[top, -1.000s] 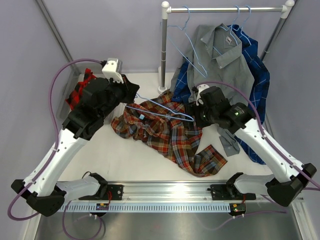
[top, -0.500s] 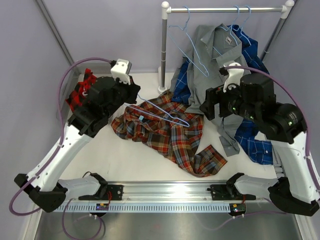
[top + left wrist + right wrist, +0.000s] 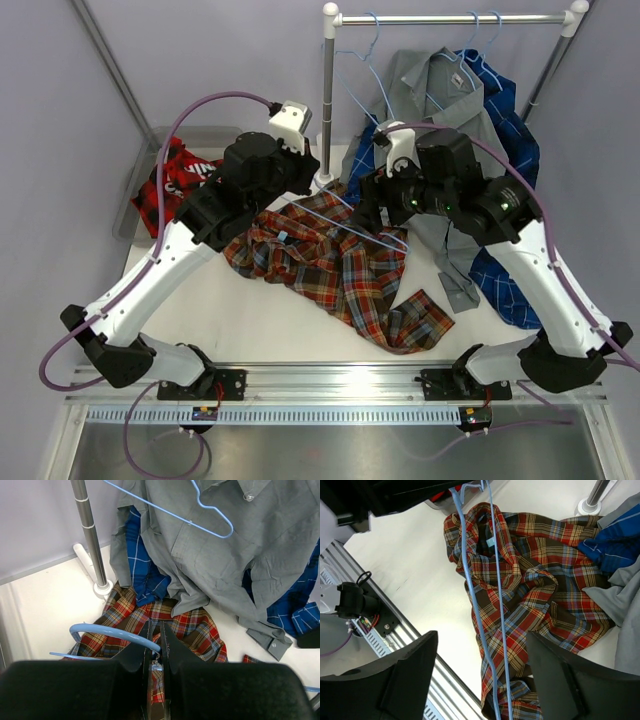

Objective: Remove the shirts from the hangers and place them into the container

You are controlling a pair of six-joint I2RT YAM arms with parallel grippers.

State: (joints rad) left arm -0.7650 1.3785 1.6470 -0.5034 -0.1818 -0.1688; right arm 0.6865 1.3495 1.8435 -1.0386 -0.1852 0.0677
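Note:
My left gripper (image 3: pixel 303 187) (image 3: pixel 156 626) is shut on the hooked top of a light-blue hanger (image 3: pixel 350 222) (image 3: pixel 107 631), which slants over the orange-red-blue plaid shirt (image 3: pixel 340 272) (image 3: pixel 540 580) lying crumpled on the table. My right gripper (image 3: pixel 368 206) (image 3: pixel 482 675) stands open, with the hanger's two wires (image 3: pixel 475 610) passing between its fingers, untouched. A grey shirt (image 3: pixel 440 100) (image 3: pixel 225 555) and a blue plaid shirt (image 3: pixel 512 130) hang from the rail. The red-black plaid shirt (image 3: pixel 175 182) lies in the container (image 3: pixel 186 132) at the far left.
The rack's upright pole (image 3: pixel 328 90) (image 3: pixel 90 535) and its foot (image 3: pixel 325 181) stand just behind both grippers. An empty light-blue hanger (image 3: pixel 365 70) (image 3: pixel 200 520) hangs on the rail (image 3: pixel 450 18). A metal rail (image 3: pixel 330 378) runs along the near table edge.
The left gripper has carried the hanger's hook to the right, toward the pole. The right arm has swung left, bringing its open fingers around the hanger's wires.

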